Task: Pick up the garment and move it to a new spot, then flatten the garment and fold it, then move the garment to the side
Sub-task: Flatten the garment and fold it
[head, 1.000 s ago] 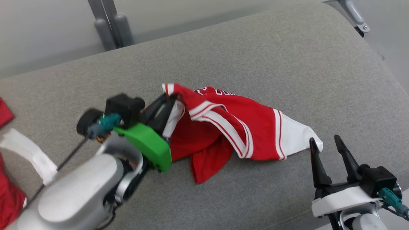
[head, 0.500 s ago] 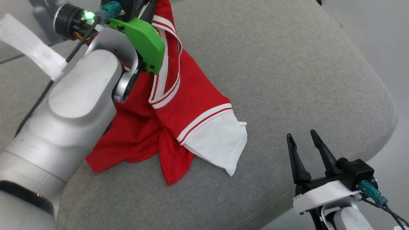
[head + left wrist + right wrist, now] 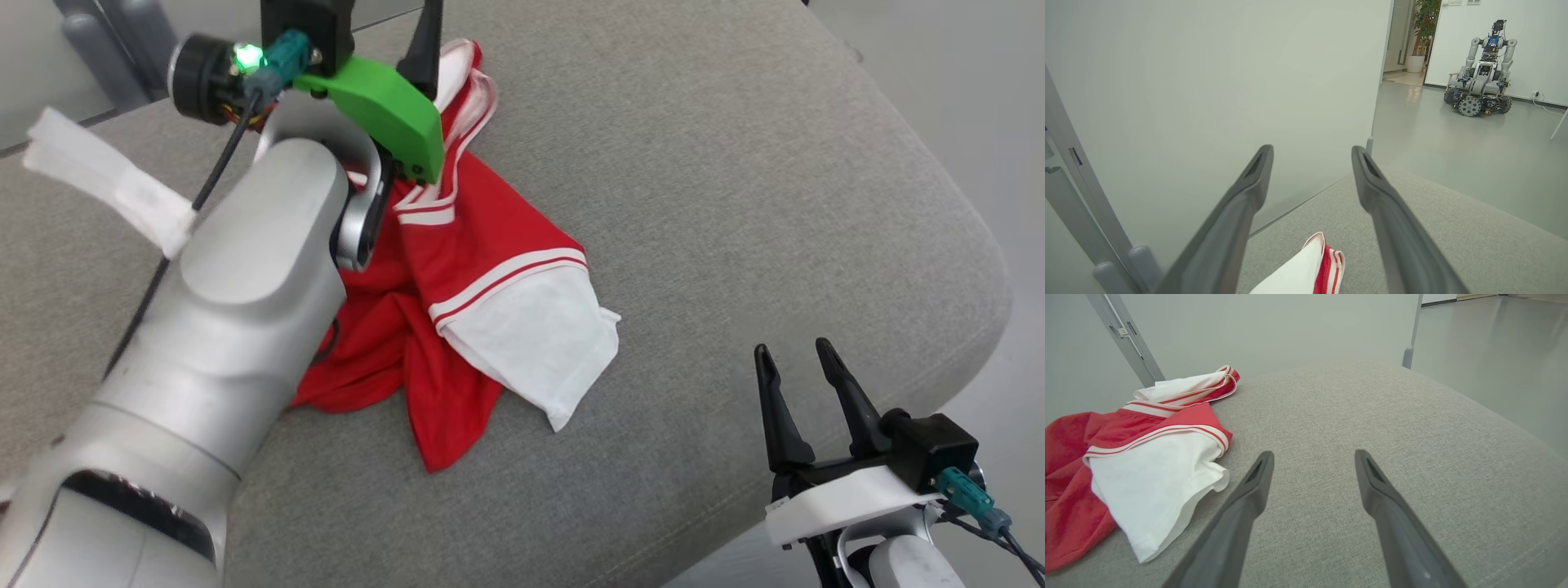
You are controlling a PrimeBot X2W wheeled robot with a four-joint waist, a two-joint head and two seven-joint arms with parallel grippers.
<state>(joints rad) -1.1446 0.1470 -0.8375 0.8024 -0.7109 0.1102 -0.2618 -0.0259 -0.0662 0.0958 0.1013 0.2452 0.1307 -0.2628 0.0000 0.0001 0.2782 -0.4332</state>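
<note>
The crumpled red sports jersey with white stripe trim lies mid-left on the grey fabric cushion. The left fingers stand spread and empty over its far end; the right fingers, also spread, sit near-right, apart. Relocation looks done; flattening next starts with the left alone gripping one end.

Left pincer spread, arm stretched forward; right pincer spread, low.

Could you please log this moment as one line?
jersey: crumpled on grey cushion | left end effector: open, empty, over jersey | right end effector: open, empty
</note>
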